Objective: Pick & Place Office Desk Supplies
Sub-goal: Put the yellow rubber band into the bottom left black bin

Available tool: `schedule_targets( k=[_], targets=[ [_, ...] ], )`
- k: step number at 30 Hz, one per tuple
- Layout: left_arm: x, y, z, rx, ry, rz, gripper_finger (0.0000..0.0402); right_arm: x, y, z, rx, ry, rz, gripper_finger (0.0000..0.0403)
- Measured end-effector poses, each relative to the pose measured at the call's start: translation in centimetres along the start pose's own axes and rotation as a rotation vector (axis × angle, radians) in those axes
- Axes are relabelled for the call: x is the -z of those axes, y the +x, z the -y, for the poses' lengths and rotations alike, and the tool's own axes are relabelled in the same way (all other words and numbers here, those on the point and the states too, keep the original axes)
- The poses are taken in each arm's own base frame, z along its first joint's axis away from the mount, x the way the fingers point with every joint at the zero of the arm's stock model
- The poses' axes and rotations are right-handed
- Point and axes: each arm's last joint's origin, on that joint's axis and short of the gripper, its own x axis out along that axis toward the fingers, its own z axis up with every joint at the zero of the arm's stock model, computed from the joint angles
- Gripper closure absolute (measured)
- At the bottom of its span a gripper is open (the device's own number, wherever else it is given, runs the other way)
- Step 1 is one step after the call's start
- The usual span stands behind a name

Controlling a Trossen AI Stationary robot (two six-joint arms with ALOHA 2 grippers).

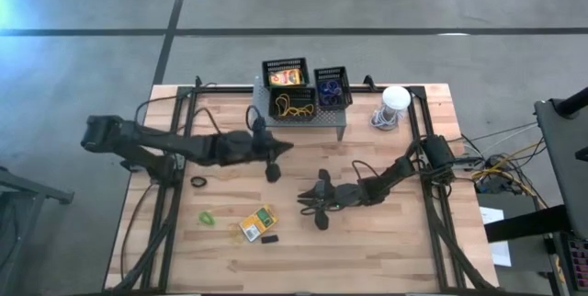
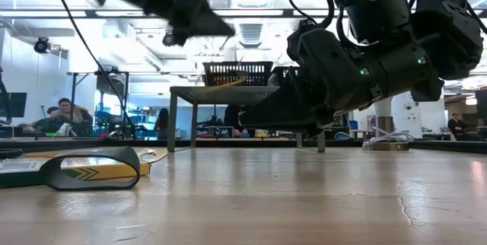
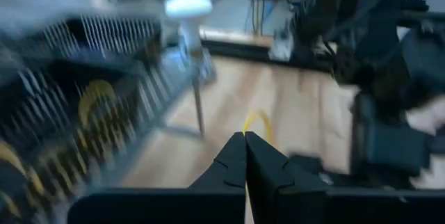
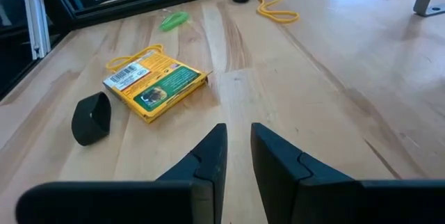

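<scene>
The crayon box (image 4: 156,83) is lying flat on the table (image 4: 327,113), just ahead of the right gripper (image 4: 236,156) — fingers slightly apart, empty. Likely light and stiff — grip across its narrow sides. The left gripper (image 3: 245,156) is hovering shut near the shelf (image 1: 317,119).

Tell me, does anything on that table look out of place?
Some supplies lie loose on the table rather than in the baskets: a crayon box with a yellow band under it, a green band, another yellow band and a black block.

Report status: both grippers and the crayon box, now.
Left gripper shut, pinching thin yellow rubber-band loop. Right gripper jaws slightly apart, empty, facing small yellow-orange crayon box. Nothing between them.
</scene>
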Motion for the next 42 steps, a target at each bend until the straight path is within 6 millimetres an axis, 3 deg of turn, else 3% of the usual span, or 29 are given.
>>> schedule_targets(
  k=[7,12,17,22,27,36,42],
  targets=[
    [-6.0,0.8,-3.7,-0.135,0.159,0.111,0.0401,0.0,0.0,0.0,0.000,0.000,0.000,0.0340],
    [-8.1,0.8,-7.1,-0.239,0.153,0.107,0.0401,0.0,0.0,0.0,0.000,-0.001,-0.002,0.0342],
    [-7.2,1.6,-10.3,-0.335,0.131,0.060,0.0401,0.0,0.0,0.0,0.000,-0.016,-0.001,0.0337],
    [-6.5,2.2,-12.1,-0.384,0.117,0.032,0.0401,0.0,0.0,0.0,0.001,-0.023,-0.001,0.0341],
    [-6.4,2.4,-12.3,-0.387,0.097,0.043,0.0401,0.0,0.0,0.0,0.001,-0.026,-0.001,0.0344],
    [-4.4,4.9,-12.8,-0.342,0.033,-0.014,0.0400,0.0,0.0,0.0,0.001,-0.026,-0.001,0.0342],
    [-4.0,4.7,-13.1,-0.327,0.008,-0.055,0.0400,0.0,0.0,0.0,0.001,-0.025,-0.001,0.0342]
  ],
)
